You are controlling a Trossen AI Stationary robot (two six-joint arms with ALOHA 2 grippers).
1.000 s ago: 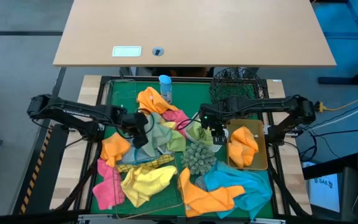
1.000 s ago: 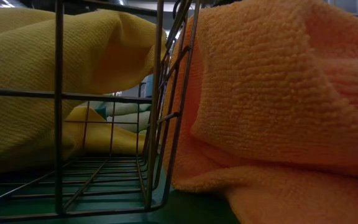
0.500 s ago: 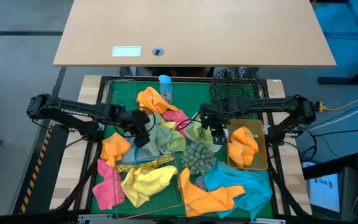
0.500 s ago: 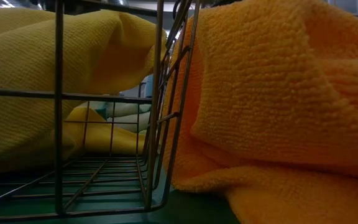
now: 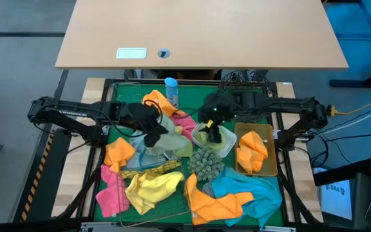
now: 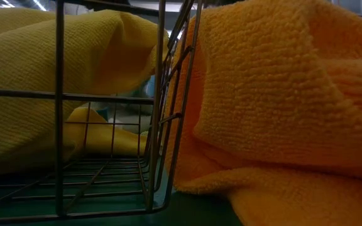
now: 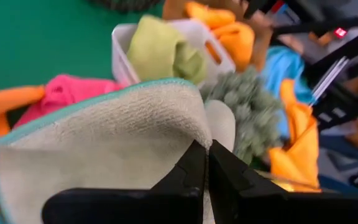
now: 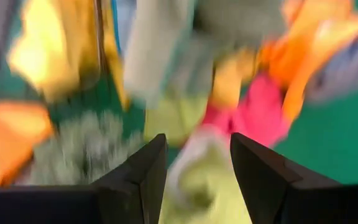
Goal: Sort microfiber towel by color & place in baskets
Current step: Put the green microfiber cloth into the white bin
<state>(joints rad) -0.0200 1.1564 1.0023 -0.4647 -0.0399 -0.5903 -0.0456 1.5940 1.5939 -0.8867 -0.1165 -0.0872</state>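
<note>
- High view: orange towel sits in the tan rectangular tray (image 5: 272,169) at right; a light green one in the white rectangular tray (image 5: 232,143) mid-frame; yellow, pink, orange and blue towels lie loose on the desk (image 5: 124,96), so most sorting remains, I judge
- Low view: square gold wire basket (image 6: 105,125) at left; no writing readable
- Left wrist view: left pincer (image 7: 207,163) clenched on a pale grey towel (image 7: 104,143)
- Right wrist view: right pincer (image 8: 197,155) released, empty

A blue spray bottle (image 5: 171,90) stands upright at the green mat's (image 5: 124,96) far edge. A spiky green ball (image 5: 205,165) sits mid-mat. Beyond stands a wooden table (image 5: 201,32).
</note>
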